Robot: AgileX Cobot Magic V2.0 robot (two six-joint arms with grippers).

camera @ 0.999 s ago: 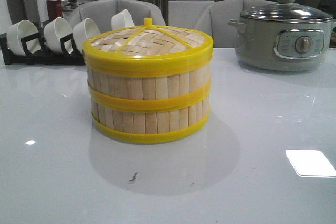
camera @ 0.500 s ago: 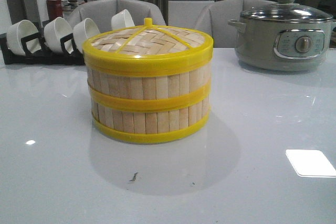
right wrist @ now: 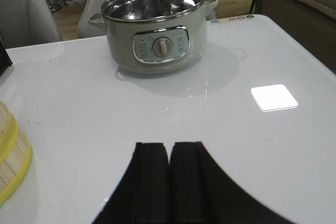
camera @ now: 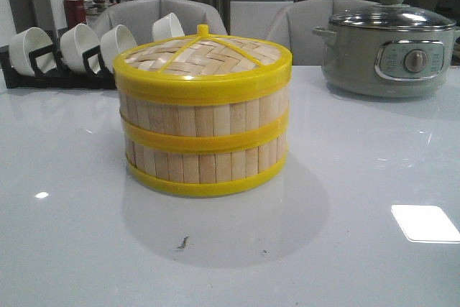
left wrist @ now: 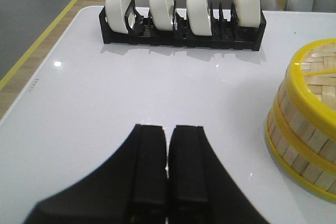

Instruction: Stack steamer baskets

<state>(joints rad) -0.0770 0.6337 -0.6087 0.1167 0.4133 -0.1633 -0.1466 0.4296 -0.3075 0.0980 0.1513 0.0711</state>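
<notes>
Steamer baskets (camera: 203, 141) mid-table (camera: 359, 249) — stacked, lidded, rims flush.

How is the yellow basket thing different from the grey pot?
The steamer stack is bamboo slats with bright yellow rims; the grey pot is smooth, with a dial on its front. The stack's lid is woven bamboo, so nothing shows through; the pot's glass lid is see-through with a round knob. The stack sits mid-table, nearer the camera; the pot sits farther back on the right. Both are round, lidded and standing on the white table.

steamer baskets (camera: 203, 138): tan slats, yellow rims | lid (camera: 203, 57): woven tan | pot (camera: 388, 52): grey-green | bowls (left wrist: 198, 11): white
</notes>
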